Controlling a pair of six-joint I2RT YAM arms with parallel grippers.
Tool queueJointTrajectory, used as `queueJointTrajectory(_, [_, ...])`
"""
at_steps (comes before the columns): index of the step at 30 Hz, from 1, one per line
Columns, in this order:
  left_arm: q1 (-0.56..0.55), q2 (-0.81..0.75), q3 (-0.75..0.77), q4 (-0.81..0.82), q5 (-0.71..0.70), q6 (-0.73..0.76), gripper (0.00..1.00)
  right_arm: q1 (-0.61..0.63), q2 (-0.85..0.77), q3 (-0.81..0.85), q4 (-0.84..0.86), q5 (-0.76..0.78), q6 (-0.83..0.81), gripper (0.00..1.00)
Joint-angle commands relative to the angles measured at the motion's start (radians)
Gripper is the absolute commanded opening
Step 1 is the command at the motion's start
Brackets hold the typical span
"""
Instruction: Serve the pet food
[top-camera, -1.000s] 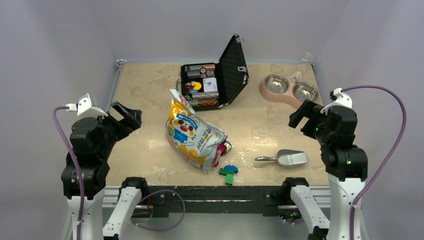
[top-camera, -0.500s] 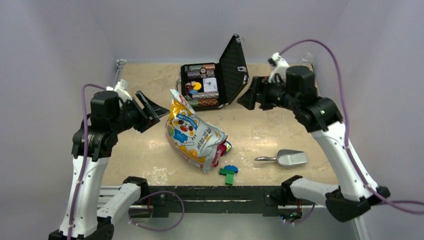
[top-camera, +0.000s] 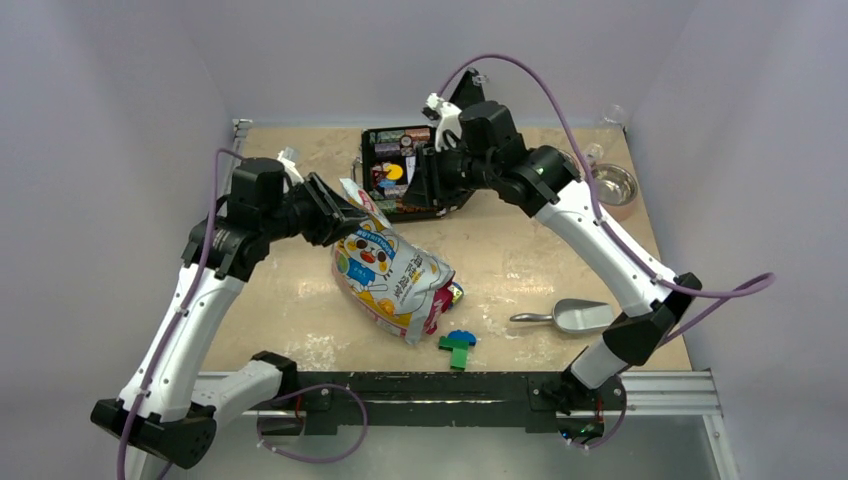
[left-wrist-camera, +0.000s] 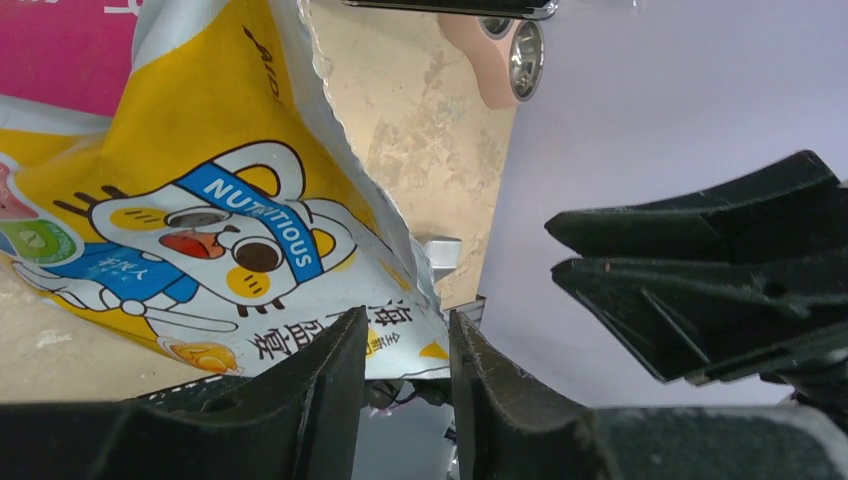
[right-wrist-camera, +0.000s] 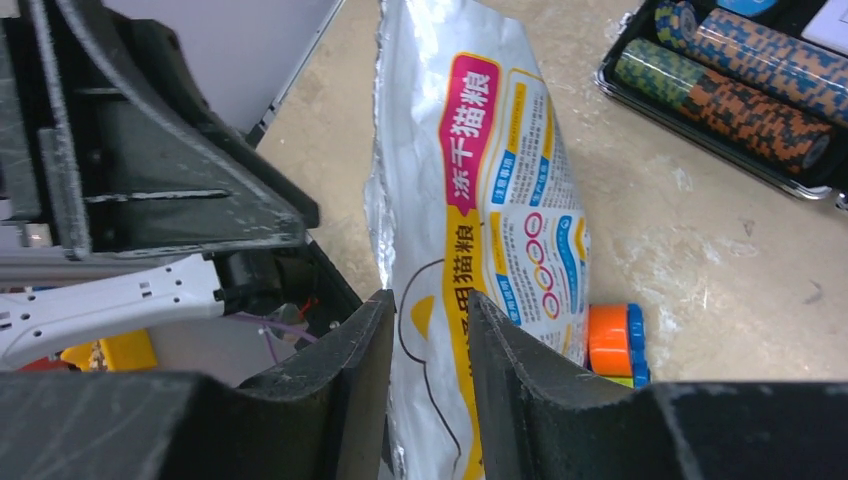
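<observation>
The pet food bag (top-camera: 390, 275) is lying mid-way across the table (top-camera: 520, 255), toward its near edge; the left gripper (left-wrist-camera: 407, 316) and right gripper (right-wrist-camera: 430, 298) are hovering near the bag's far end, jaws standing narrowly parted, gripping nothing.

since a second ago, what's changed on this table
Both arms swung inward from the sides toward the top end of the yellow-and-silver pet food bag. The left pincer and right pincer narrowed from wide open, gaps remaining, nothing held. The bag, metal scoop, open black chip case and green-blue toy blocks stayed put.
</observation>
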Motion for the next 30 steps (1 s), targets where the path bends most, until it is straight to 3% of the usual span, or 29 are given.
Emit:
queueJointTrajectory(1, [-0.023, 0.046, 0.004, 0.083, -0.028, -0.074, 0.42, 0.039, 0.039, 0.099, -0.016, -0.016, -0.020, 0.37])
queueJointTrajectory(5, [-0.035, 0.074, -0.011, 0.081, -0.014, -0.086, 0.43, 0.068, 0.075, 0.125, -0.024, -0.026, -0.021, 0.33])
queueJointTrajectory(17, [-0.047, 0.131, -0.020, 0.104, 0.005, -0.069, 0.27, 0.115, 0.147, 0.161, -0.049, -0.023, -0.032, 0.29])
queueJointTrajectory(30, [-0.047, 0.146, -0.010, 0.105, 0.011, -0.021, 0.03, 0.146, 0.200, 0.192, -0.108, 0.101, -0.093, 0.23])
